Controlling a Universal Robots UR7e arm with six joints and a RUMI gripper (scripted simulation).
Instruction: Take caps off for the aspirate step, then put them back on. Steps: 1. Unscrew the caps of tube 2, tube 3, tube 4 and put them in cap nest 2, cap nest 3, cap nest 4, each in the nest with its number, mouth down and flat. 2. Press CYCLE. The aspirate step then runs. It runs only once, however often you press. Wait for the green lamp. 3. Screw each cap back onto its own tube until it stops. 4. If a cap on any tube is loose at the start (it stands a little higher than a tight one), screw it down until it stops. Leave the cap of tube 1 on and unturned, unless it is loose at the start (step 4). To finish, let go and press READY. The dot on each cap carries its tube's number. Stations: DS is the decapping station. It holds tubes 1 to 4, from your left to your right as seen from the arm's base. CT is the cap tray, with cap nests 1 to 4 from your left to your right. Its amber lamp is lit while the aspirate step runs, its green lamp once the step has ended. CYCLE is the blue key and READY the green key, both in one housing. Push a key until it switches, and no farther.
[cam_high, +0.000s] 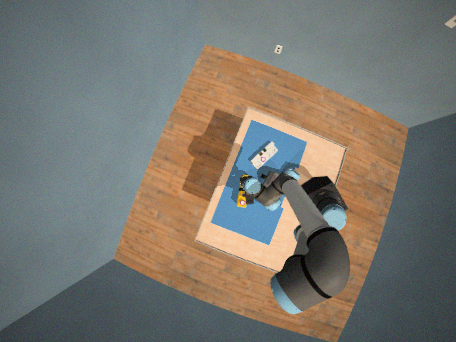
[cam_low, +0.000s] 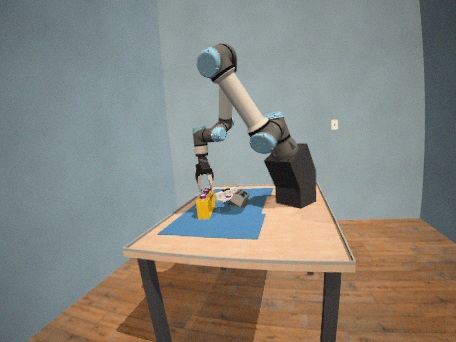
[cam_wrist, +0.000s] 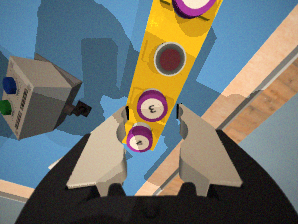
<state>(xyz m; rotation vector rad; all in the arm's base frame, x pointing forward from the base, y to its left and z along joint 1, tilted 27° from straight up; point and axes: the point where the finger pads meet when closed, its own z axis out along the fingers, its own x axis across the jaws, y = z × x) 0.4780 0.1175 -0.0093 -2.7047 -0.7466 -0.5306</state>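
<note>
A grey-tubed arm (cam_low: 240, 100) with light-blue joint caps, black base and beige-fingered hand (cam_wrist: 152, 135).
</note>
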